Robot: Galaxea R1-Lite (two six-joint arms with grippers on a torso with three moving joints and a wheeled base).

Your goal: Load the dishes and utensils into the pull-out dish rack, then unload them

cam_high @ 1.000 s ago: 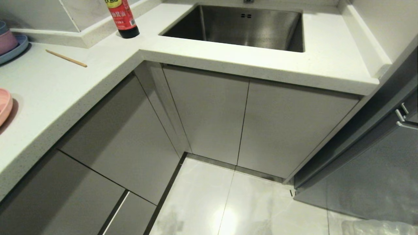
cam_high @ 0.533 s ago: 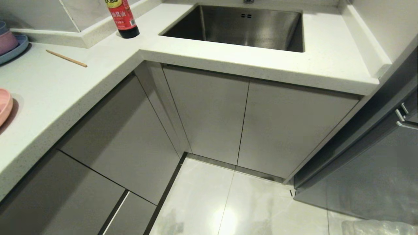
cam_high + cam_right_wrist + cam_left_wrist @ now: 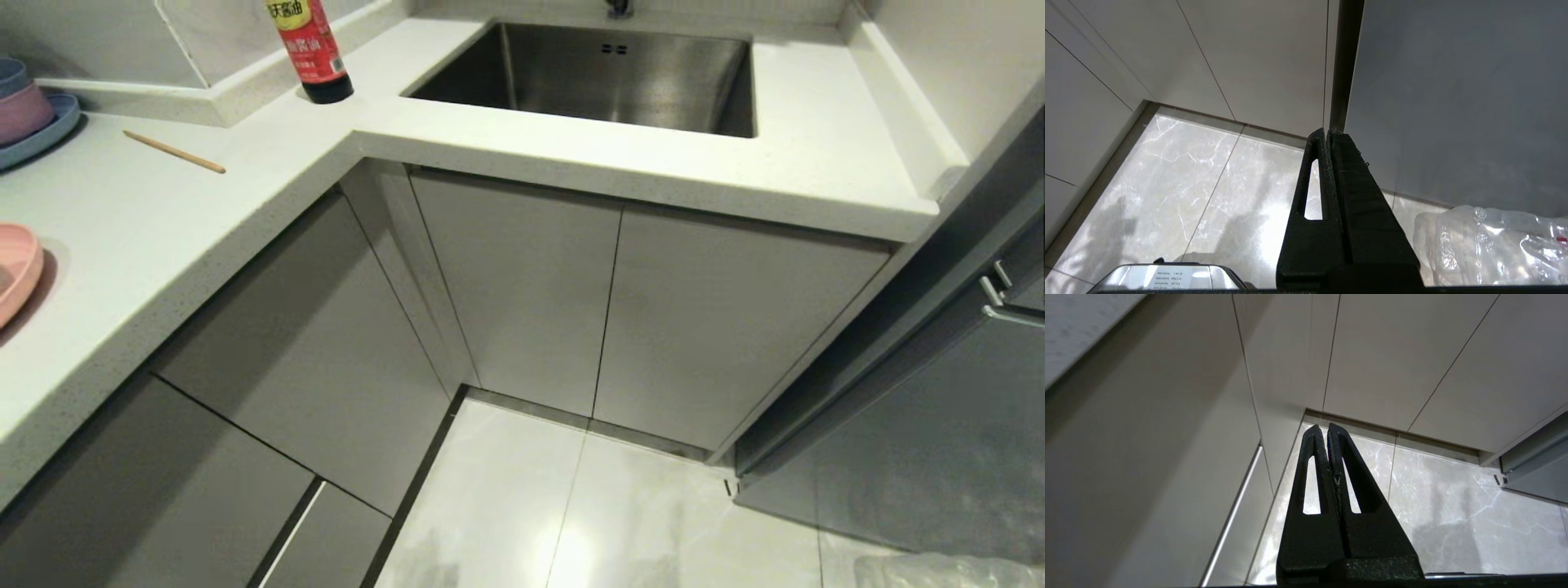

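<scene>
Our sink [image 3: 588,73] looks bare, the pink plate [image 3: 16,273] is only partly in view; left gripper [image 3: 1327,430] and right gripper [image 3: 1327,134] both pressed together, holding nothing.

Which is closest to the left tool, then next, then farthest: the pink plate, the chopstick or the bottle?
The left tool hangs low near the floor, out of the head view, so this is a judgement from that view's depth:
1. Plate, near edge of the counter, far left.
2. Chopstick, farther back, left.
3. Bottle, back corner ledge.
</scene>
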